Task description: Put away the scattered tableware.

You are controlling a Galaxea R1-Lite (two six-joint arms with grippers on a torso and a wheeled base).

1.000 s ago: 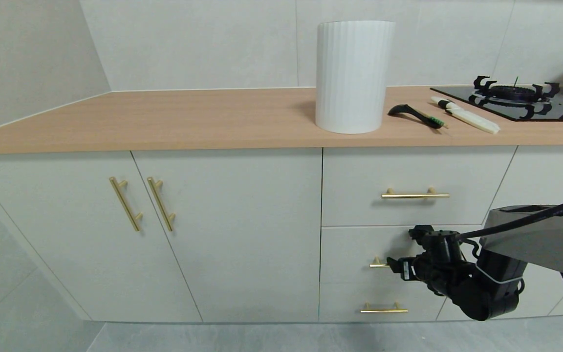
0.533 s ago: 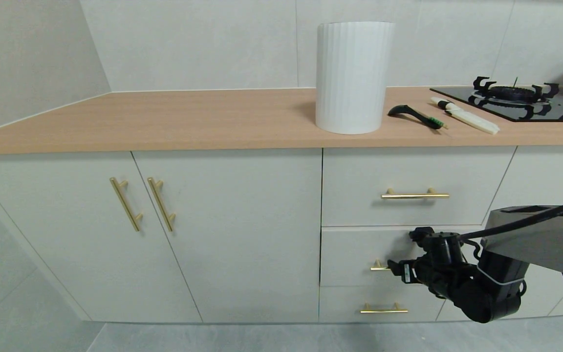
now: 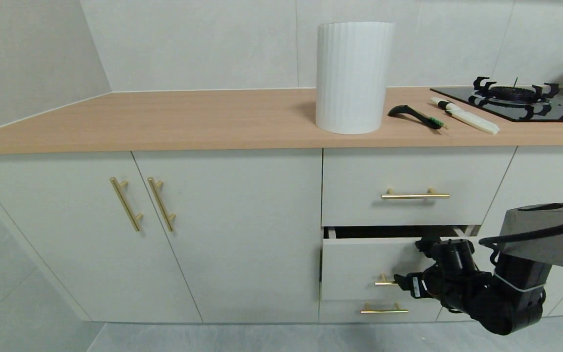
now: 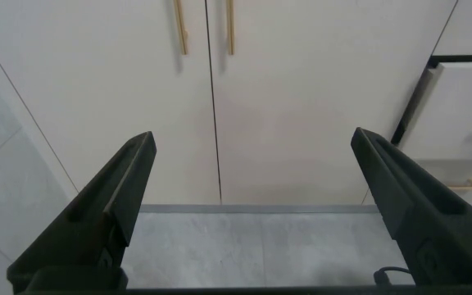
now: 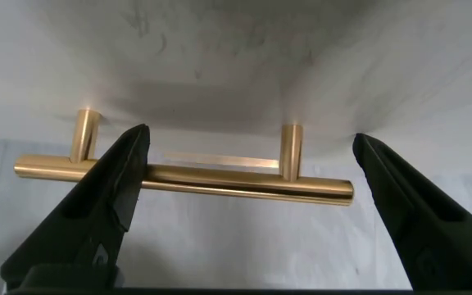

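Note:
On the wooden countertop (image 3: 164, 120) lie a black spoon with a green handle (image 3: 414, 115) and a white utensil (image 3: 465, 115), to the right of a tall white ribbed cylinder (image 3: 352, 76). Below them the middle drawer (image 3: 359, 261) stands partly pulled out, a dark gap showing above its front. My right gripper (image 3: 399, 283) is at that drawer's brass handle (image 3: 383, 282). In the right wrist view the handle (image 5: 244, 182) runs across between the wide-apart fingers (image 5: 105, 197) of the gripper (image 5: 250, 139). My left gripper (image 4: 252, 213) is open, low before the cabinet doors (image 4: 211, 98).
A gas hob (image 3: 516, 98) occupies the counter's right end. The top drawer (image 3: 413, 186) and bottom drawer (image 3: 384, 309) are shut, as are the double doors (image 3: 144, 230) at left. Grey tiled floor (image 3: 213, 337) lies below.
The middle drawer has slid outward, opening a gap above its front. My right gripper moved back and lower in the view together with the handle.

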